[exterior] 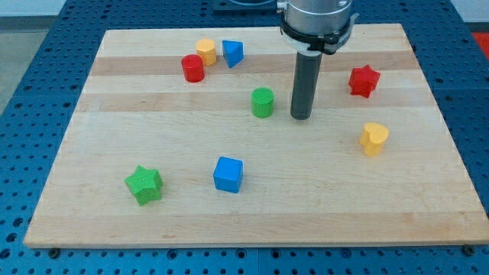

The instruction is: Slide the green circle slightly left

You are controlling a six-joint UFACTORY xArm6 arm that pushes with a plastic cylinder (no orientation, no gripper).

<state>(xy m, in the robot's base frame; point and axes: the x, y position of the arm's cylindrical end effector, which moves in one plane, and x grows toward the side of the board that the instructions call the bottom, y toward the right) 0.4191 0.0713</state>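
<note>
The green circle (262,102), a short upright cylinder, stands near the middle of the wooden board (114,153), a little above centre. My tip (301,118) rests on the board just to the right of the green circle, with a small gap between them. The rod rises from the tip to the arm at the view's top.
A red cylinder (192,68), a yellow cylinder (205,51) and a blue triangular block (232,53) cluster at the upper left. A red star (364,81) and a yellow heart (374,139) lie to the right. A blue cube (228,174) and a green star (144,184) lie at the bottom.
</note>
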